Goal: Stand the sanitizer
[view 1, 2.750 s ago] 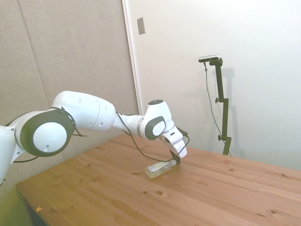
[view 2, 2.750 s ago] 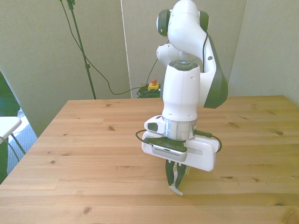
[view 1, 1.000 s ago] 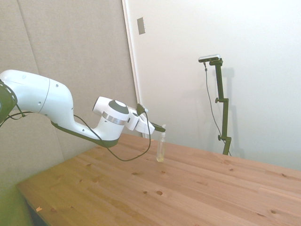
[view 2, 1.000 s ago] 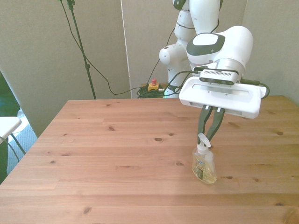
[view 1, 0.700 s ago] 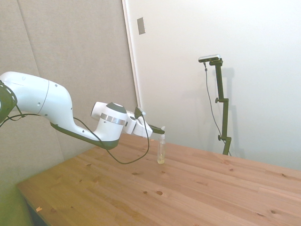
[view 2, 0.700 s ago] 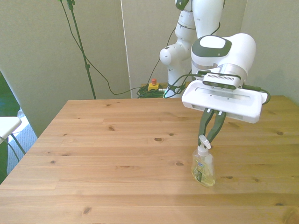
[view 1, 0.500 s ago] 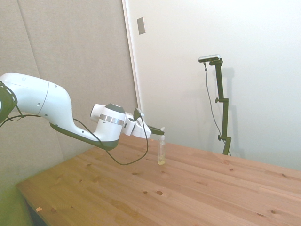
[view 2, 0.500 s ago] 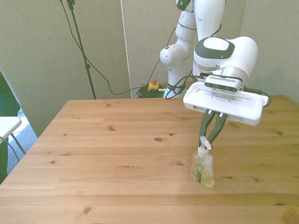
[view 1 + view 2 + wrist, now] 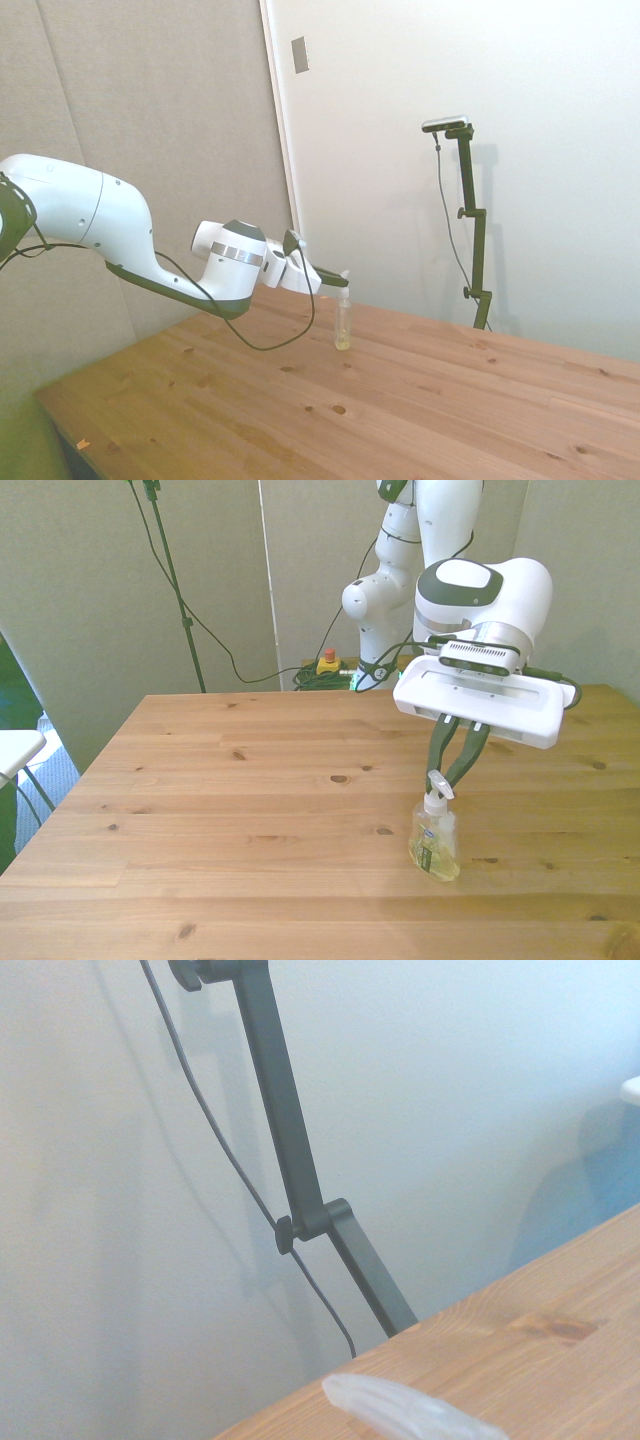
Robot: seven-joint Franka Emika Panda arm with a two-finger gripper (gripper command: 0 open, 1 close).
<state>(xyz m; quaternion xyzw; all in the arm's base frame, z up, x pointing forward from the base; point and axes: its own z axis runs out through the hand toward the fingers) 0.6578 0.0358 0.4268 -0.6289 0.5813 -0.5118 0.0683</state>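
One sanitizer (image 9: 435,839) upright, gripper (image 9: 452,773) above pump

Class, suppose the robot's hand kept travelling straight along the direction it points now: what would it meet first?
The sanitizer: the hand points at its white pump top, seemingly touching it already. Beyond that lies the table.
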